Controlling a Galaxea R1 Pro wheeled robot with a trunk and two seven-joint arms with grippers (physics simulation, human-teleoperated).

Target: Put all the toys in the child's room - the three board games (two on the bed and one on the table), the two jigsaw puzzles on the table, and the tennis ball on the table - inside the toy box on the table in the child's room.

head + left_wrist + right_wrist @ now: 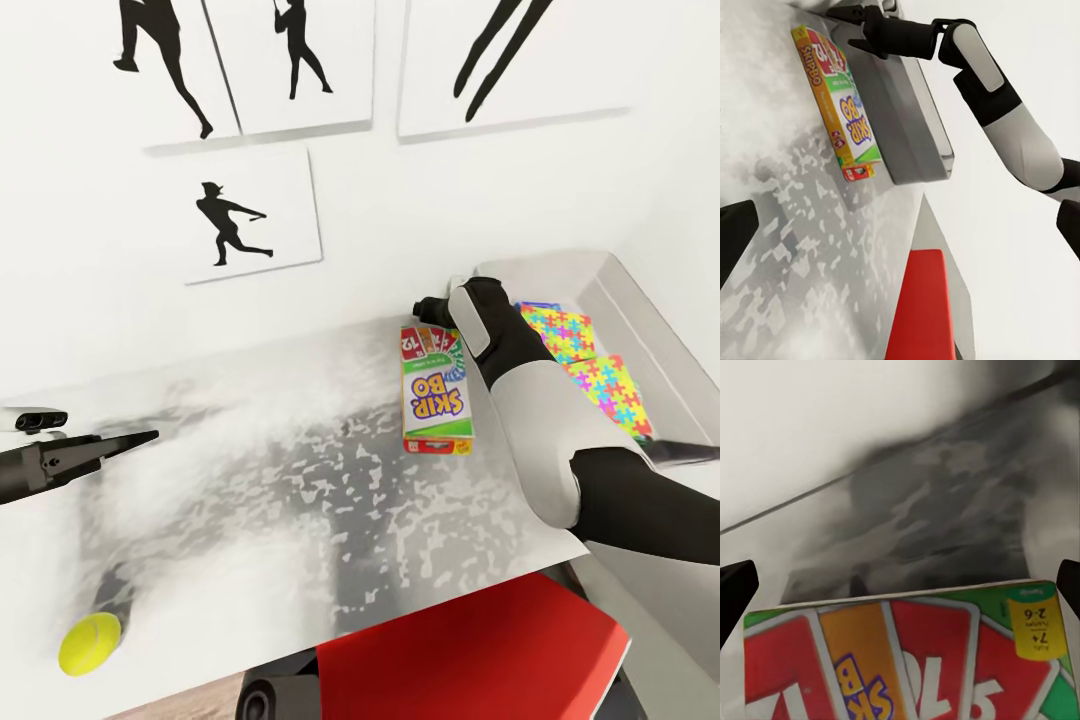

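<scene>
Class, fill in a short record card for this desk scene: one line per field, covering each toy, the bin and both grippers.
Board game: green-white Skip-Bo box flat on the table, beside the toy box
Jigsaw puzzles: two, inside the toy box
Tennis ball: near the table's front edge, on the left
Right gripper: open, at the box's far end
Left gripper: above the table, holding nothing, opening unclear

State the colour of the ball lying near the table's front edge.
Yellow-green: the tennis ball shows best in the head view, on the table.
</scene>
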